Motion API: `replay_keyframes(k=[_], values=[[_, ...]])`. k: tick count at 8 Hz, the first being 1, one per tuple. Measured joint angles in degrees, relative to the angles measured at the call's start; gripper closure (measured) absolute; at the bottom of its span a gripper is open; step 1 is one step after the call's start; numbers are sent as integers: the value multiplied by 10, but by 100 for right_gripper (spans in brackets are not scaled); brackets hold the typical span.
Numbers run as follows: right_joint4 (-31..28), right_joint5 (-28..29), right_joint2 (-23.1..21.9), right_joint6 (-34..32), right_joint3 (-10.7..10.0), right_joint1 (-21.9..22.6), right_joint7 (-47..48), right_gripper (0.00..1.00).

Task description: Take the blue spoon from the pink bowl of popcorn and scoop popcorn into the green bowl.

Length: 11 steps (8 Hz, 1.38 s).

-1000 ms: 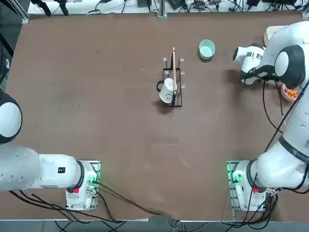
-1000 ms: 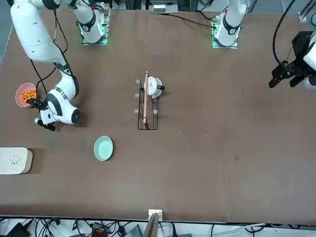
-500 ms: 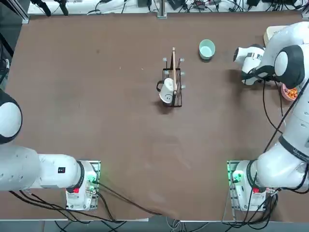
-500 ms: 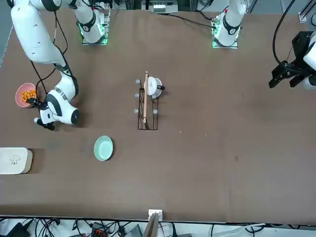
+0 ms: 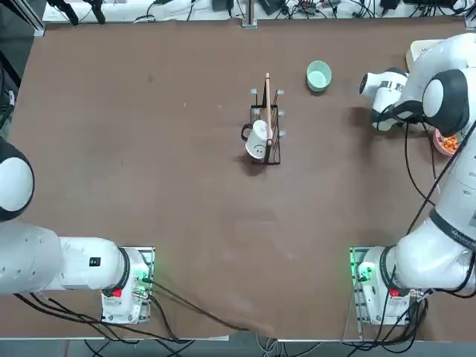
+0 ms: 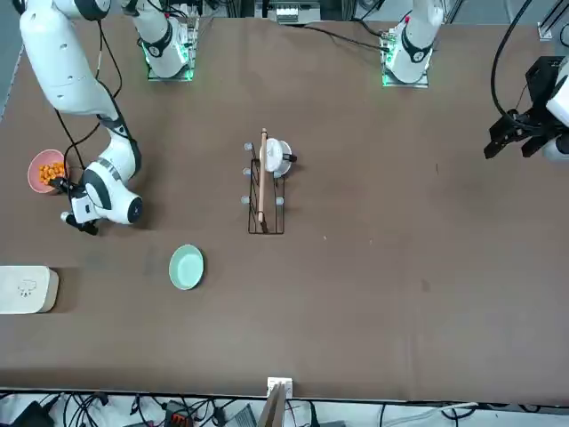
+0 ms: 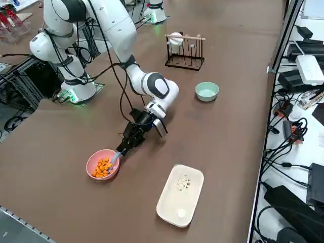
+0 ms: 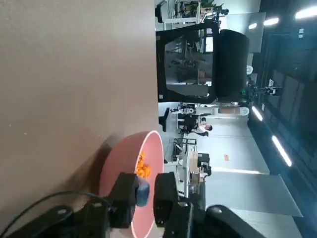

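Two fingers of my right gripper pinch the blue spoon handle at the pink bowl, ready to lift; the green bowl waits at ten o'clock.

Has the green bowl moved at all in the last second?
No. In the top view the green bowl sits at the same spot up and right of the mug rack as before, and the front view agrees.
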Motion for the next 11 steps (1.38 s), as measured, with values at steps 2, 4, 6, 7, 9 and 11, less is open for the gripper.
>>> replay_keyframes(k=[2, 4, 6, 7, 9, 11], values=[[0, 0, 5, 0, 0, 0, 11, 79], [0, -2, 12, -11, 0, 5, 27, 89], [0, -5, 21, -25, 0, 10, 31, 89], [2, -6, 25, -31, 0, 14, 31, 89], [3, -6, 27, -53, 1, 23, 31, 89], [9, -6, 27, -81, 2, 36, 25, 89]])
